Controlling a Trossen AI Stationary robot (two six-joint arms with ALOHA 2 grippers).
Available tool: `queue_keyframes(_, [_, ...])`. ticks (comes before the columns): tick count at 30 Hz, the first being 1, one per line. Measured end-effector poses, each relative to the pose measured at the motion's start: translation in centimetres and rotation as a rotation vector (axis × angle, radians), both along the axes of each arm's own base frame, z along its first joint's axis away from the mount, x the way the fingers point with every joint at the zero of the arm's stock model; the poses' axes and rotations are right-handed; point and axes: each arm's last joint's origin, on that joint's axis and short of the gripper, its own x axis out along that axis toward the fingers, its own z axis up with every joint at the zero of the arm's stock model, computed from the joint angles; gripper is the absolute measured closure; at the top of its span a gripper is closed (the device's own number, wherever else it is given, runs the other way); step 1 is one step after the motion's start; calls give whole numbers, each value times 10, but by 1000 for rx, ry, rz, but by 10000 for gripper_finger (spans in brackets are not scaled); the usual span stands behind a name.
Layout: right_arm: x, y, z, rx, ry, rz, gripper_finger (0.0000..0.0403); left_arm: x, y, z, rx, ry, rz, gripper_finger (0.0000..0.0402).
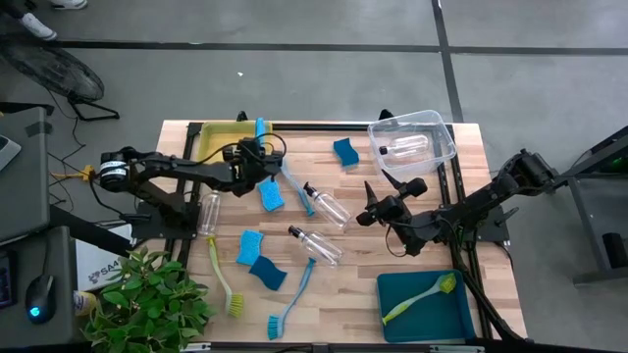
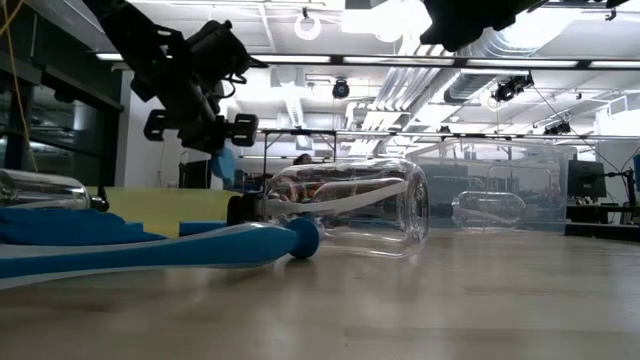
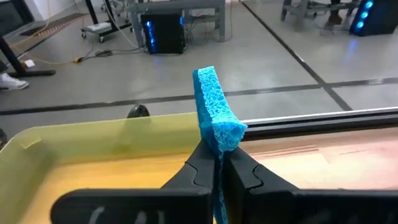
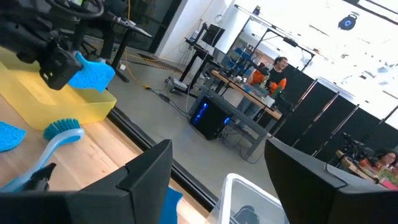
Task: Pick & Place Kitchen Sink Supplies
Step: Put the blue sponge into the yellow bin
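My left gripper [image 1: 253,147] is shut on a blue sponge [image 1: 260,127] above the right wall of the yellow bin [image 1: 218,137]. In the low view the left gripper [image 2: 218,140] hangs in the air with the sponge [image 2: 225,162]. My right gripper [image 1: 376,211] hovers open over the table's middle, right of a clear bottle [image 1: 330,206]. In its wrist view the right gripper [image 4: 224,180] is wide open. Other sponges [image 1: 270,196] [image 1: 248,245] [image 1: 345,150], bottles [image 1: 316,245] [image 1: 208,211] and brushes [image 1: 294,186] [image 1: 291,299] [image 1: 224,279] lie flat on the table. My left gripper pinches the blue sponge between its two fingers [image 3: 239,171] by one narrow end [image 3: 216,142]. The sponge stands on edge and sticks out past the fingertips toward the table's far edge. It is lifted clear, over the yellow bin [image 3: 93,149].
A clear bin [image 1: 412,142] at the far right holds one bottle [image 1: 407,147]. A teal bin [image 1: 424,304] at the near right holds a yellow-green brush [image 1: 422,297]. A leafy plant [image 1: 147,299] stands off the near left corner. Bare wood lies between the right gripper and the teal bin.
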Motion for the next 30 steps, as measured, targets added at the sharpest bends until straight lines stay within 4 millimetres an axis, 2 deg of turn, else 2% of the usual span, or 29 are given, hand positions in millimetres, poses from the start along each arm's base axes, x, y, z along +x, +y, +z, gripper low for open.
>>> queue_keyframes(9, [1,0,0,13,-30,30,155,-12,0,-18,-16,-4,35,401])
queue_keyframes(21, [1,1,0,15,-33,32,155,5,4,-43,12,23,19,402])
queue_keyframes(25, [1,1,0,13,-31,32,155,5,6,-48,14,40,32,395])
queue_keyframes(30, [1,1,0,13,-30,32,155,2,17,-53,-42,40,20,393])
